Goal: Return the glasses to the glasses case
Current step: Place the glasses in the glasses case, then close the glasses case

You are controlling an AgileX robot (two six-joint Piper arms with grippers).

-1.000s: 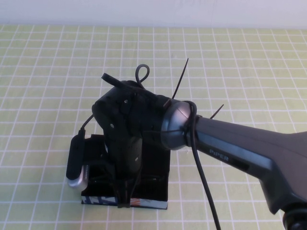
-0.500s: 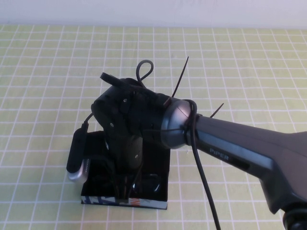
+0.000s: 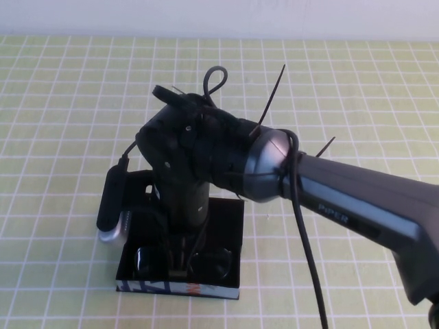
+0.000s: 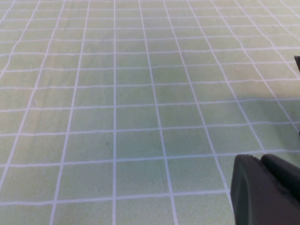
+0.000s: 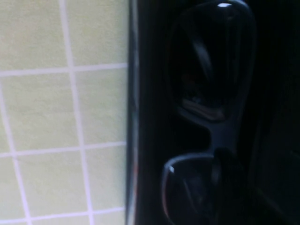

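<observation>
The black glasses case (image 3: 180, 288) lies open near the table's front, its printed strip along the near edge. The black glasses (image 3: 221, 261) lie inside it, both dark lenses showing; in the right wrist view the glasses (image 5: 211, 70) fill the case (image 5: 145, 117). My right gripper (image 3: 180, 263) hangs just above the bridge of the glasses, its fingers a little apart and holding nothing. My left gripper (image 4: 265, 190) shows only as a dark tip over bare tablecloth in the left wrist view, fingers together; it is out of the high view.
A green and white checked cloth (image 3: 62, 103) covers the whole table. The right arm (image 3: 357, 205) crosses from the lower right over the case, with a loose cable (image 3: 309, 260) hanging under it.
My right gripper has lifted up and slightly back from the case. The glasses stay in the case, and both lenses now show beside the fingers.
</observation>
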